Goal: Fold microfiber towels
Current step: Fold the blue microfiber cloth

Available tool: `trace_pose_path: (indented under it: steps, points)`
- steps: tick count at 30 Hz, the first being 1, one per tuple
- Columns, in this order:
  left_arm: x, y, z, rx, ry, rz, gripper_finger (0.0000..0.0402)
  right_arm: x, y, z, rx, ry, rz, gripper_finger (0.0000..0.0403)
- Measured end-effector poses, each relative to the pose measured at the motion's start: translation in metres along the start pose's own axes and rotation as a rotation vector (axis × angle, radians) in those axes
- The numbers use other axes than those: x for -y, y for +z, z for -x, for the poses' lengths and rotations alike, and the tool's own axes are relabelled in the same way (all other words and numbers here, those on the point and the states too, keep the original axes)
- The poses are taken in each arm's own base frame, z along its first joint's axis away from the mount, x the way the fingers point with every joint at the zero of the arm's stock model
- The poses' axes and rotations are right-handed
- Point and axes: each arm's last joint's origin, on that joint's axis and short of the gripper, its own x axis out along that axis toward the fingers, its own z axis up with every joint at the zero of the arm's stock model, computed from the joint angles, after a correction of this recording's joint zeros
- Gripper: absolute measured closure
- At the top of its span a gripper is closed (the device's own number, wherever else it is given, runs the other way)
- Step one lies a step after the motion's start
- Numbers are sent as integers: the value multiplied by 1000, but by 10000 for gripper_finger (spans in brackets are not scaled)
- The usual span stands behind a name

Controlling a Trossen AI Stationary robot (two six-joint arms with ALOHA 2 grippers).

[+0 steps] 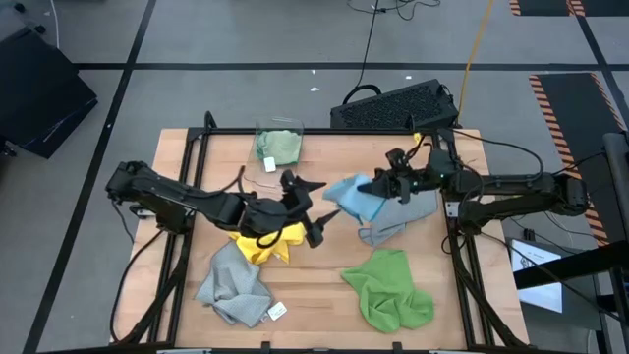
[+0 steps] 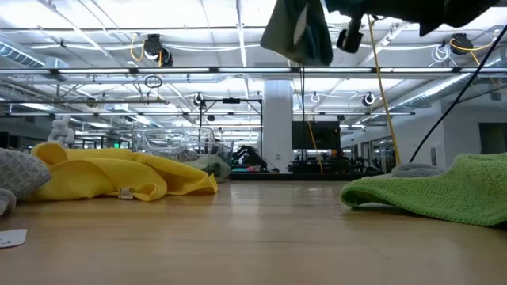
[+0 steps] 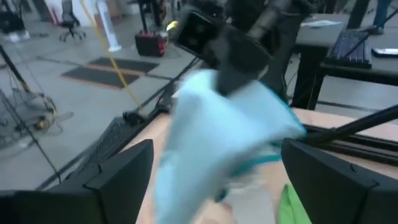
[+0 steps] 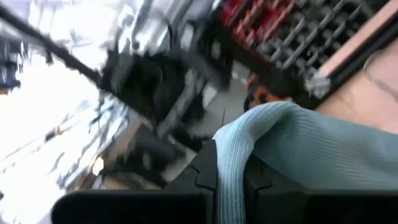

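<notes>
A light blue towel [image 1: 354, 200] hangs in the air at the table's middle right, with my right gripper [image 1: 381, 185] shut on it. My left gripper [image 1: 313, 208] stands wide open just left of it. Its fingers [image 3: 118, 180] stand apart on either side of the blue towel [image 3: 217, 137], and no touch shows. A yellow towel [image 1: 263, 244] lies crumpled under the left gripper. One grey towel [image 1: 395, 222] lies under the blue one, another grey towel [image 1: 234, 285] at the near left. A bright green towel [image 1: 388, 290] lies at the near right. My right gripper pinches a thin bit of the light blue towel [image 4: 233, 165] between its two fingers. The fingers come about level from the table's right side. The towel [image 2: 301, 32] hangs slack below them, lifted clear of the table.
A clear bin [image 1: 278, 126] at the far middle holds a pale green towel [image 1: 279, 147]. A black mesh-faced box lies past the far edge. Bare wood [image 1: 314, 295] shows between the grey and green towels at the near side.
</notes>
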Motion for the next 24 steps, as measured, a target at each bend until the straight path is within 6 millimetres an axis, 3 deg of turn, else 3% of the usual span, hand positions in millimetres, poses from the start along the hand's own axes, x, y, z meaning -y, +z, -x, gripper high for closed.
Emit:
trace_pose_path:
  steps: [4,11,24]
  points:
    - [0,3,-5,51,62,-50,46,-10,15,-2,94,-7,-26,393]
    - [-24,11,-15,67,199,-159,46,-21,34,-1,161,9,11,393]
    - [-63,17,-42,94,206,-126,46,-29,57,5,320,-2,55,392]
